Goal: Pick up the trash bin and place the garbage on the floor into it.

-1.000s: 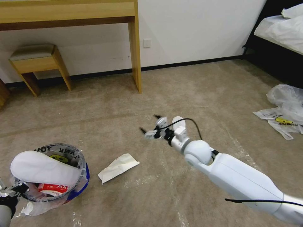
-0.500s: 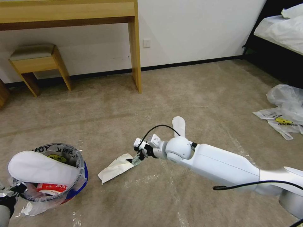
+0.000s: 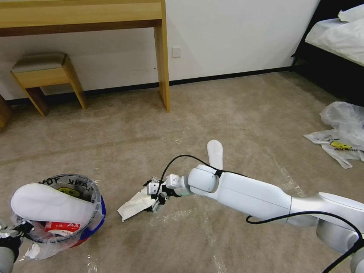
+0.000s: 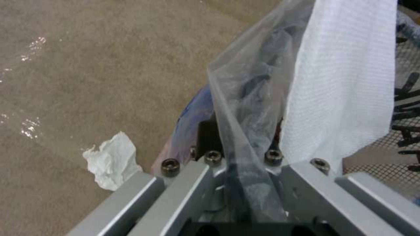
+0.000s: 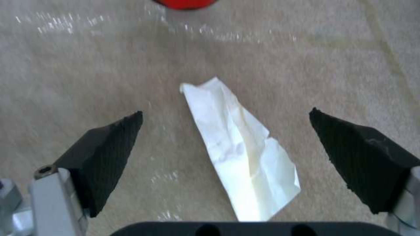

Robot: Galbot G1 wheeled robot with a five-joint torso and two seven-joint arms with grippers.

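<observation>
The right gripper [image 3: 154, 197] hangs low over the crumpled white paper [image 3: 134, 204] on the carpet [image 3: 227, 113] — fingers spread, paper between them. At eight o'clock, the left gripper [image 3: 15, 232] pinches the trash bin [image 3: 88, 223] liner's rim.

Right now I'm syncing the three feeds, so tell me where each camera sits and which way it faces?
Head view: high on the robot, facing forward and down at the floor; the right arm reaches to the crumpled paper, the left claw sits at the trash bin.
Left wrist view: along the left claw, shut on the bin's plastic liner.
Right wrist view: down between the open right claw fingers at the paper.
Shared: head and right wrist both show that paper.
</observation>
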